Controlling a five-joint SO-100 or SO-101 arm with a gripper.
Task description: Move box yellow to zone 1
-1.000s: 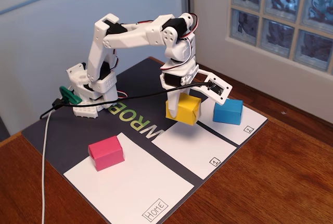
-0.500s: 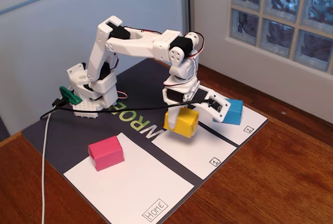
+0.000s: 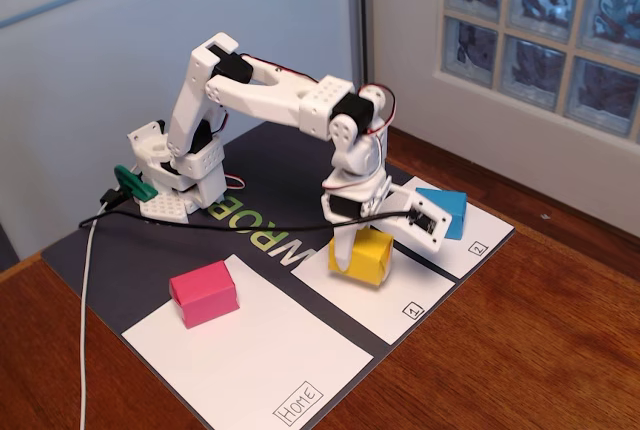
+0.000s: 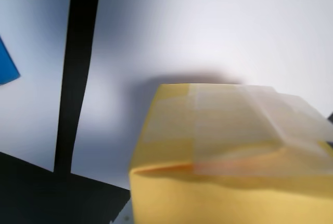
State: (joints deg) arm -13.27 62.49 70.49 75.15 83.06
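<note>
The yellow box (image 3: 364,256) is at the far end of the white zone 1 panel (image 3: 385,300), low over it or touching it; I cannot tell which. My gripper (image 3: 354,248) comes down on the box from above and is shut on it, with the white arm stretched out from its base (image 3: 175,185). In the wrist view the yellow box (image 4: 223,146) fills the lower right, with white zone 1 (image 4: 182,26) beneath it. The fingers themselves do not show there.
A blue block (image 3: 447,209) stands on the panel marked 2 (image 3: 462,247), close behind my gripper. A pink block (image 3: 204,293) sits on the Home panel (image 3: 260,360). A black cable (image 3: 250,222) crosses the mat. The wooden table's edge is near the front.
The arm has reached forward and come down, lowering the yellow box, already held in the air, toward the zone 1 panel. Pink and blue blocks stayed put.
</note>
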